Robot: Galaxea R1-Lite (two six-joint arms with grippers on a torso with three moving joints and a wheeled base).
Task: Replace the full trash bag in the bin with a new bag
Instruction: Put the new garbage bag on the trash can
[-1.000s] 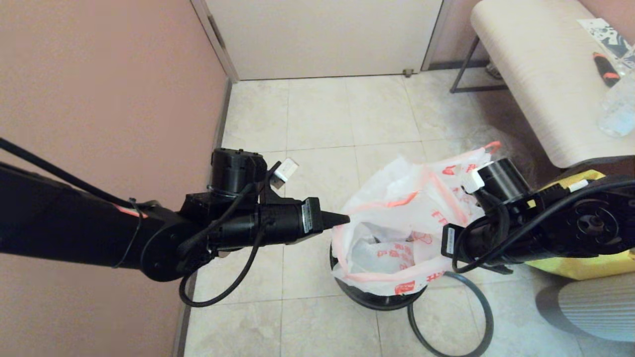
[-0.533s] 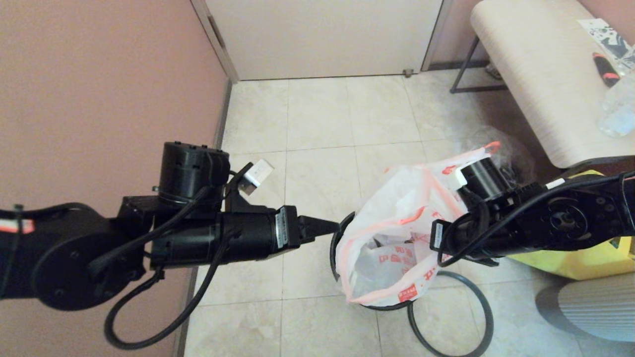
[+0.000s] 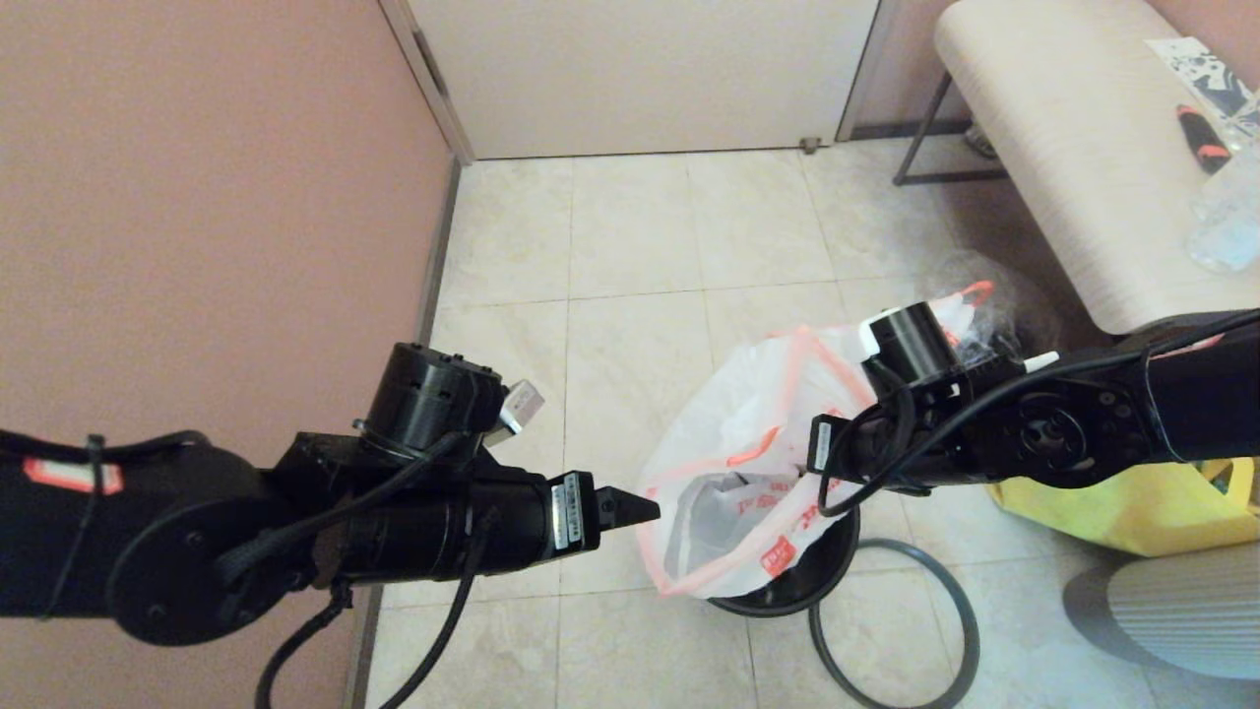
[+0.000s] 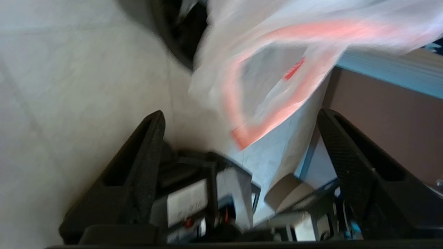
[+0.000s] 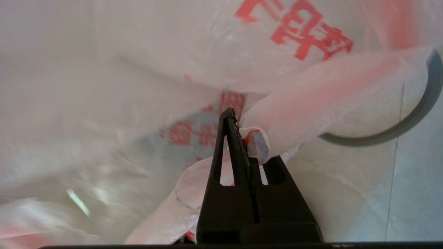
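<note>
The new bag, white with orange-red trim and red prints, hangs with its mouth open over the bin, a small dark round basket on the floor. My right gripper is shut on a bunched edge of the bag on its right side. My left gripper is open just left of the bag's mouth, nothing between its fingers. The bin's grey hoop lies on the floor beside the bin. The full trash bag is mostly hidden behind my right arm; only an orange-red handle shows.
A yellow tote sits on the floor under my right arm. A pale bench stands at the back right with small items on it. A pink wall runs close along the left; a closed door is at the back.
My right arm swung left, carrying the bag with it. My left arm dropped lower and its gripper now sits beside the bag's lower left edge.
</note>
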